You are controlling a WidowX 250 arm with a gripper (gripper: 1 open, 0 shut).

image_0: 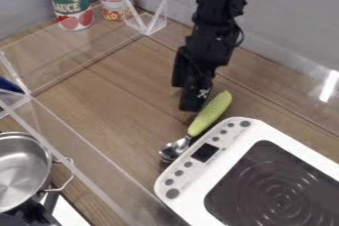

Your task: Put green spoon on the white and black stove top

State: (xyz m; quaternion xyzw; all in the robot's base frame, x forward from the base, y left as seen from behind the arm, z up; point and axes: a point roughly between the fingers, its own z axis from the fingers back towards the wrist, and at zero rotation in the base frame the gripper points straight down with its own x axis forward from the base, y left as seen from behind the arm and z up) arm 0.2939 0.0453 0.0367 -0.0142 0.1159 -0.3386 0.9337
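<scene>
We see the green spoon (208, 116) lying on the wooden table (113, 91), just beside the corner of the white and black stove top (259, 175), not on it. Its metal bowl is near the small display panel (204, 152). The black robot hand (195, 95) is above the table, near the spoon handle. We see its fingers released, and they hold nothing. The steel pot (23, 170) is well apart, at the left side of the view.

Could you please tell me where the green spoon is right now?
In the camera view, the green spoon lies on the table, just left of the white stove top.
</scene>
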